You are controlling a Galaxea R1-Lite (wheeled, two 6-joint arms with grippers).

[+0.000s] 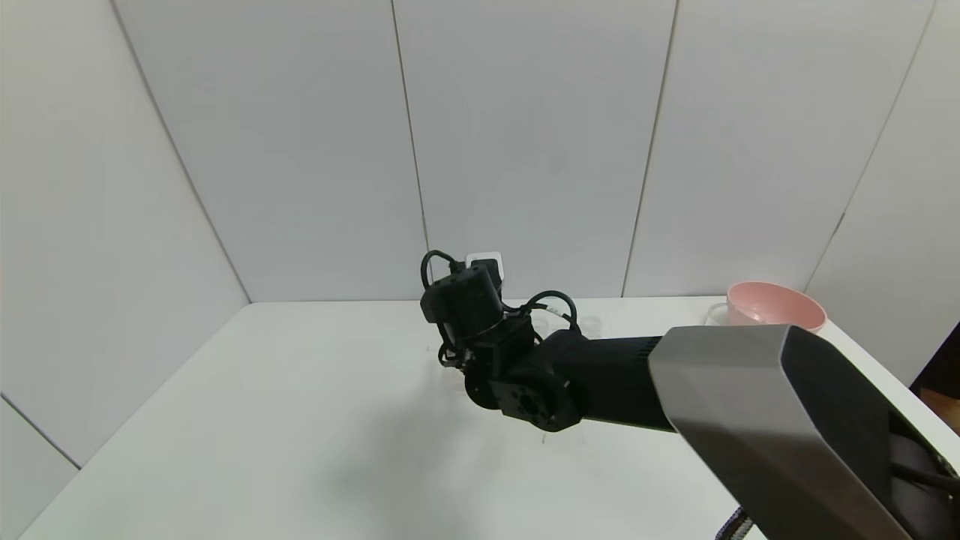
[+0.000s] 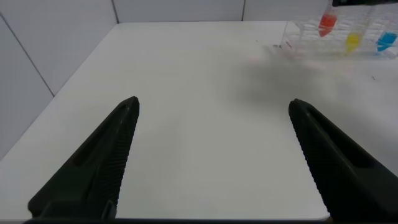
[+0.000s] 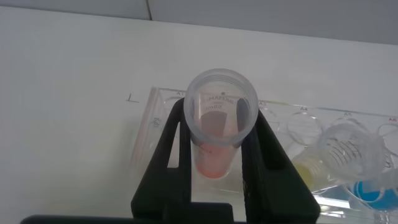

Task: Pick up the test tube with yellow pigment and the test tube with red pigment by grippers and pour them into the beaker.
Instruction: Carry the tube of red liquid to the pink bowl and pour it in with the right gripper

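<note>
Right pincer [image 3: 214,155] pinching the red-pigment tube [image 3: 219,124] above the rack [image 3: 311,118]; left pincer [image 2: 214,155] spread

A lab bench: white table [image 1: 300,420], clear tube rack [image 3: 292,118], grey panel walls [image 1: 525,135].

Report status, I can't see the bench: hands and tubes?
Right hand shut on red tube, at rack. Left hand open, clear of it. Yellow tube racked. Nothing blocking.

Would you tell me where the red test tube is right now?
The red test tube sits between the right gripper fingers at the clear rack, beside the yellow tube.
</note>
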